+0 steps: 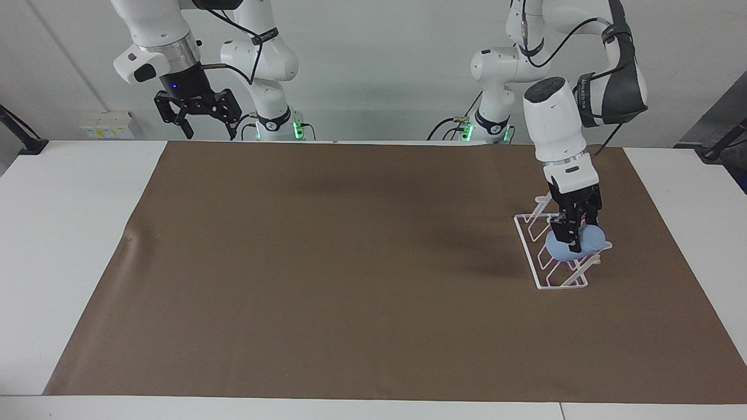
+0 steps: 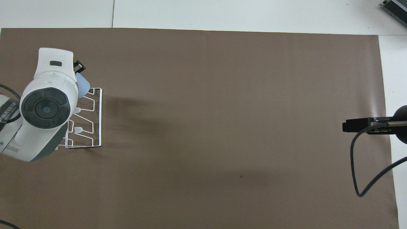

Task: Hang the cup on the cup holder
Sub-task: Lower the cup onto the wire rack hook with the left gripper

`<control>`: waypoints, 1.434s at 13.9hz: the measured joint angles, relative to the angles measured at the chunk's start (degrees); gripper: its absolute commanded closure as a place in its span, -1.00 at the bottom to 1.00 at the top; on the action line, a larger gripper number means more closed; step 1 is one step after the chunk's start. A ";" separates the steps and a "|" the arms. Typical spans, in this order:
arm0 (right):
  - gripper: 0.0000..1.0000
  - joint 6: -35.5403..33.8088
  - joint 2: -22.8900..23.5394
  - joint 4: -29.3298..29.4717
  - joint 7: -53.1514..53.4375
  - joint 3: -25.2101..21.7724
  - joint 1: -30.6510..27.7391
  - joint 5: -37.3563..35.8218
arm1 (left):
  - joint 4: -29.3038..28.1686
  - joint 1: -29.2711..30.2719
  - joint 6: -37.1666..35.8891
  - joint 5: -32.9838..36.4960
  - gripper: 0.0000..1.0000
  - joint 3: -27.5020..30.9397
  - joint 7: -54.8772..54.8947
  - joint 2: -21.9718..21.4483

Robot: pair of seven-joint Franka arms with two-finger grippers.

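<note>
The light-blue cup (image 1: 565, 249) is held tilted at the white wire cup holder (image 1: 553, 284), low among the prongs at the end of it farther from the robots. I cannot tell whether it sits on a prong. My left gripper (image 1: 575, 238) is shut on the cup from above. In the overhead view the left arm covers much of the cup holder (image 2: 96, 118), and only an edge of the cup (image 2: 82, 86) shows. My right gripper (image 1: 200, 119) is open and empty, and waits high over the mat at the right arm's end.
A brown mat (image 1: 350, 262) covers most of the white table (image 1: 64, 233). The cup holder stands on the mat toward the left arm's end. The right arm's cable (image 2: 359, 178) hangs over the mat at the right arm's end.
</note>
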 measured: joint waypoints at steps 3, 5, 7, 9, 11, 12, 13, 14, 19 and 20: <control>-1.00 0.09 -0.42 -1.71 0.02 0.18 0.25 0.00 | -1.51 0.37 1.66 0.15 1.00 0.10 0.00 0.03; -1.00 0.79 -1.06 -3.32 0.02 0.30 0.32 0.00 | -2.44 0.51 3.01 0.15 0.34 0.12 -0.02 0.05; -1.00 2.14 -1.47 -4.18 0.02 0.23 0.23 0.00 | -3.10 0.82 3.99 0.17 -1.00 0.23 -0.05 0.06; -1.00 2.39 -1.58 -4.21 0.02 0.07 0.21 0.00 | -3.71 1.52 5.46 0.19 -1.00 0.26 -0.05 0.06; -1.00 2.60 -1.82 -3.96 0.02 -0.10 0.17 0.00 | -3.82 1.96 6.03 0.19 -1.00 0.25 -0.04 0.06; -1.00 2.63 -2.00 -3.79 0.02 -0.23 0.16 0.00 | -3.78 1.99 6.25 0.19 -1.00 0.25 -0.02 0.06; -1.00 2.63 -2.23 -3.69 0.02 -0.29 0.16 0.00 | -3.63 1.99 6.41 0.19 -1.00 0.19 -0.01 0.05; -1.00 2.63 -2.49 -3.69 0.02 -0.29 0.16 0.00 | -3.35 1.98 6.52 0.18 -1.00 0.11 -0.01 0.06; -1.00 2.63 -2.78 -3.63 0.02 -0.30 0.16 0.00 | -1.02 0.64 6.81 -8.82 -1.00 -0.54 4.42 0.37; -1.00 2.63 -2.78 -3.61 0.02 -0.30 0.16 0.00 | -0.52 -0.59 6.80 -10.77 -1.00 -0.64 4.93 0.37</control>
